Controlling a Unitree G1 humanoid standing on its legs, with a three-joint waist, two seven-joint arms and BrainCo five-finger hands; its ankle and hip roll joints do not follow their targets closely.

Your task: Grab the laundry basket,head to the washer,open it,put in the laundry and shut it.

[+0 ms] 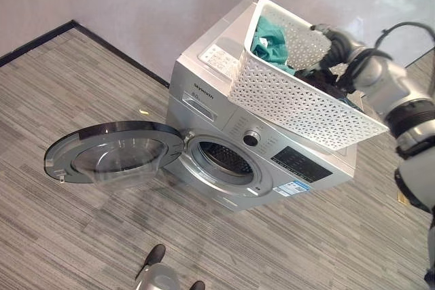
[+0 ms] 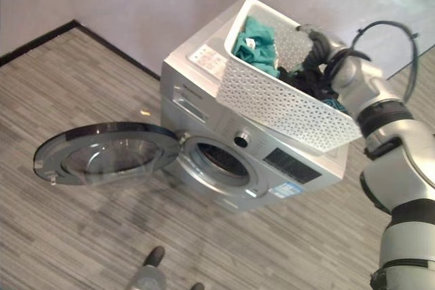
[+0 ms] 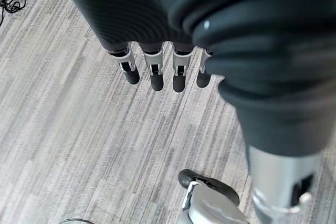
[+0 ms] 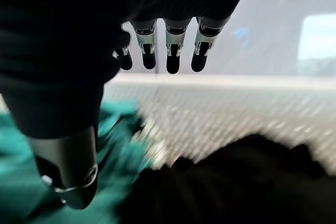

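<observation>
Right hand (image 4: 168,51) is held over the laundry basket (image 1: 299,100), fingers straight, nothing gripped. Washer (image 1: 224,161) door is open; loading step; dark laundry (image 4: 236,182) must be grasped next.

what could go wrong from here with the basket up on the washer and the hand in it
1. The white basket sits tilted on the washer top, one end past the edge above the front panel; a tug on the clothes could slide it off.
2. The right hand hovers open over the teal cloth and dark cloth; a loose grab may drop pieces on the floor.
3. The open door hangs low to one side, where an arm could hit it.
</observation>
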